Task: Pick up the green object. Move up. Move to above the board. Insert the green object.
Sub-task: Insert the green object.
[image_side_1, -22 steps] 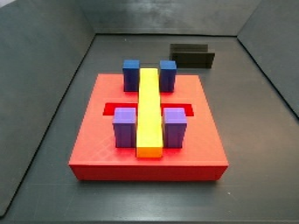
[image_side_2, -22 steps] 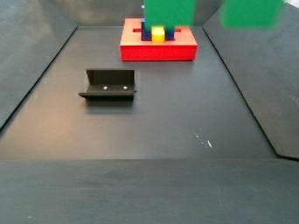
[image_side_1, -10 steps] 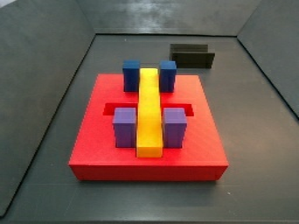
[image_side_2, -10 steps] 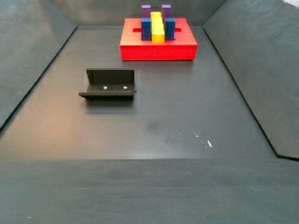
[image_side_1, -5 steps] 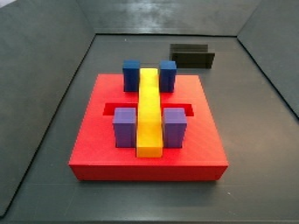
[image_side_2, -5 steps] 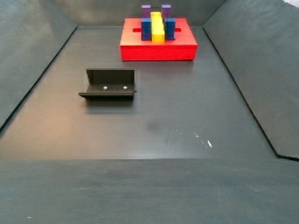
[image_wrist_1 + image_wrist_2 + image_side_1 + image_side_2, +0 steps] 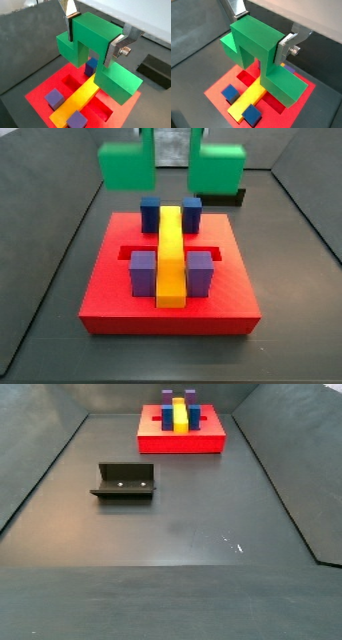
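Dark grey flooring is spreading under everything, with the fixture (image 7: pixel 124 482) sitting at the left in a side view. I am holding my gripper (image 7: pixel 94 36) above the board (image 7: pixel 107 298), jaws clamped on the green object (image 7: pixel 93 52). It is hanging clear over the yellow bar (image 7: pixel 171 253), blue blocks (image 7: pixel 151 212) and purple blocks (image 7: pixel 143 271).

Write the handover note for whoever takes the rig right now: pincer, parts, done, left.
Pincer: shut on the green arch, held high above the board, as both wrist views show.
Board: on the floor, carrying the yellow bar, blue blocks and purple blocks. Fixture stands apart.
Done: pick, lift, move over board.
Left: lower and insert the arch; not yet touching the board.
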Robot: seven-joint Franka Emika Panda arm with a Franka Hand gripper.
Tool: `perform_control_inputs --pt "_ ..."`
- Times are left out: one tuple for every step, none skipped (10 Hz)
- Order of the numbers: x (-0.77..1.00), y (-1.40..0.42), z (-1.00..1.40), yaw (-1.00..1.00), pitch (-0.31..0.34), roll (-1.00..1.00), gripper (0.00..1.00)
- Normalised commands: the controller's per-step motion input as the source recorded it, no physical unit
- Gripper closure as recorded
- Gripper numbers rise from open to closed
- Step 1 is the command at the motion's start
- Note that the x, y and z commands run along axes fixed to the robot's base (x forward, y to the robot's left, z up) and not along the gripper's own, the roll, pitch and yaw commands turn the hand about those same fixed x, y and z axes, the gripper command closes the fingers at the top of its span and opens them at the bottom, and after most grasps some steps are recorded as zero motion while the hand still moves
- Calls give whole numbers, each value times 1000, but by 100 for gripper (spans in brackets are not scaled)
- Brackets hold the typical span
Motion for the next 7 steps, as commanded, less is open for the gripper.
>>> perform_control_inputs --pt "0 -140 -629 200 -143 74 100" --pt "60 -140 -600 271 -116 111 100" --pt "40 -114 -554 306 -96 117 100" --pt "9 -80 -451 329 -91 101 100" --pt "14 -120 -320 311 -61 100 100" --pt "0 -131 -300 257 -44 136 100" --pt "0 -154 -309 169 -36 160 100"
